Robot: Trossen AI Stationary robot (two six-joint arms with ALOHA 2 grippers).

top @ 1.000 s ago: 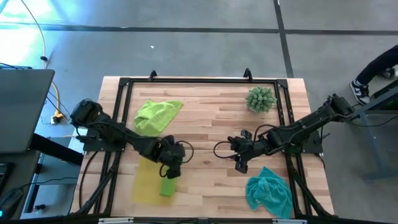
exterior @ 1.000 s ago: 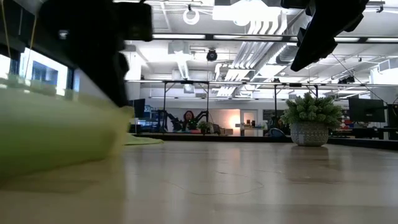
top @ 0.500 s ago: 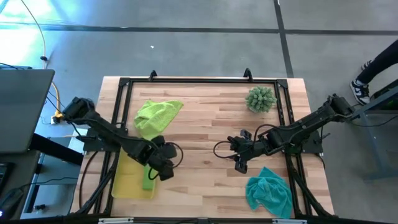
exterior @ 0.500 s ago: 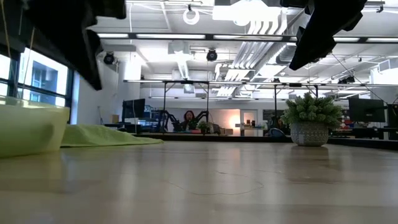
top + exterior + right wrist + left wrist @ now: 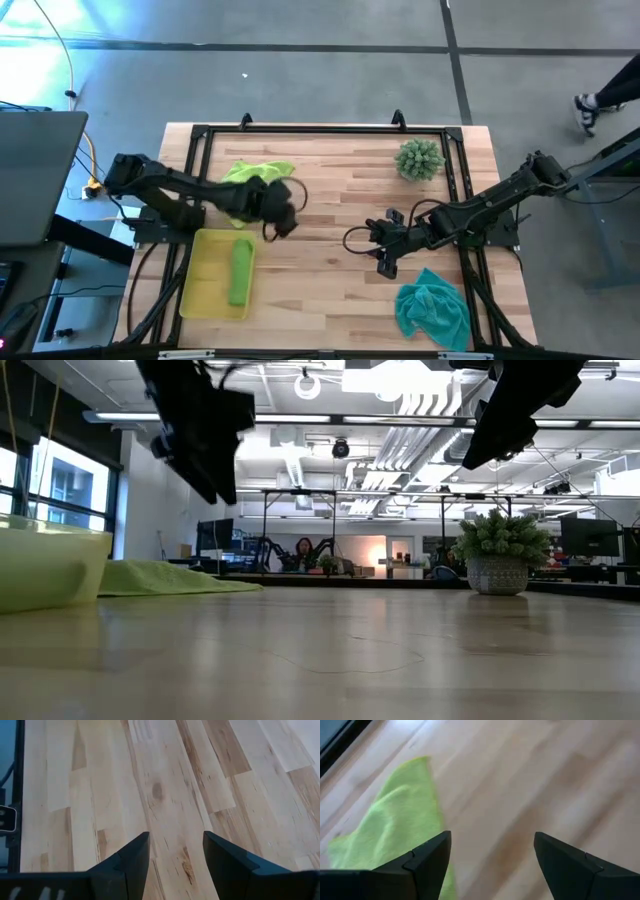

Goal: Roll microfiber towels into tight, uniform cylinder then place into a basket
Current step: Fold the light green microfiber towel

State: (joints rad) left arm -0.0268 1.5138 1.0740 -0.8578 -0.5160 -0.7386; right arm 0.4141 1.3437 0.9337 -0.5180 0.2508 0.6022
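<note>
One lime green towel [image 5: 240, 272], rolled up, lies lengthwise on the floor of the yellow basket [image 5: 200, 290] at the table's near left. A second lime green towel [image 5: 245, 173] lies crumpled on the wood at the far left; it also shows in the left wrist view [image 5: 395, 825]. The teal towel [image 5: 432, 308] lies bunched near the front right. My left gripper [image 5: 283, 218] hangs open above the wood just right of the crumpled towel, nothing between its fingers [image 5: 427, 855]. My right gripper [image 5: 385, 258] hovers open over bare wood at centre right.
A spiky green plant in a pot [image 5: 419, 158] stands at the far right. A black frame [image 5: 320, 130] runs round the tabletop. Bare wood lies between the two grippers. A person's foot [image 5: 588, 105] shows on the floor beyond the table's right.
My left gripper, open throughout, has risen from the basket and swung toward the table's far edge, ending beside the crumpled lime towel. Early in that second the basket with the roll shifted toward the table's left edge, then lay still.
</note>
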